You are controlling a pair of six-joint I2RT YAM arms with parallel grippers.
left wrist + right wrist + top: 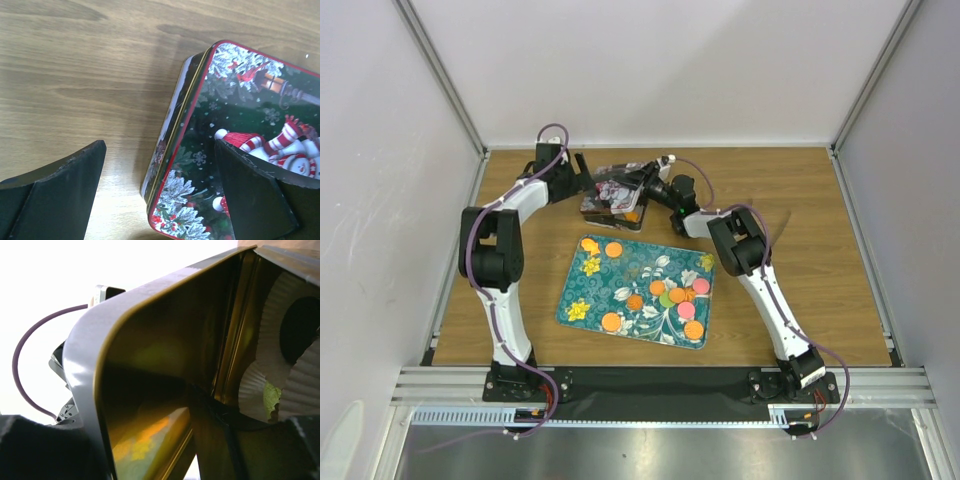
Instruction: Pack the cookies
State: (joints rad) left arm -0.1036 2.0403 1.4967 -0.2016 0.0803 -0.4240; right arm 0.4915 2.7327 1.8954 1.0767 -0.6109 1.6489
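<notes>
The left gripper (pixel 160 150) is spread wide and holds nothing. One finger (pixel 255 195) is over the lid (pixel 240 100), the other over bare wood beside the tin (pixel 156 165). The right gripper (pixel 170 432) is at the gold underside of the tilted-up lid; I cannot tell whether it clamps the rim.

The one tin sits near the back edge of the bench (pixel 800 300), about mid-width, with both arms meeting over it. Three white paper cups (pixel 272 315) show inside, one holding a black cookie (pixel 300 330) and one a green cookie (pixel 271 395).

One floral tray (pixel 582 290) lies at the bench centre with about eight orange cookies (pixel 611 321), two pink cookies (pixel 686 310) and one green disc (pixel 665 298). Wood shows from the tray out to both side edges.
</notes>
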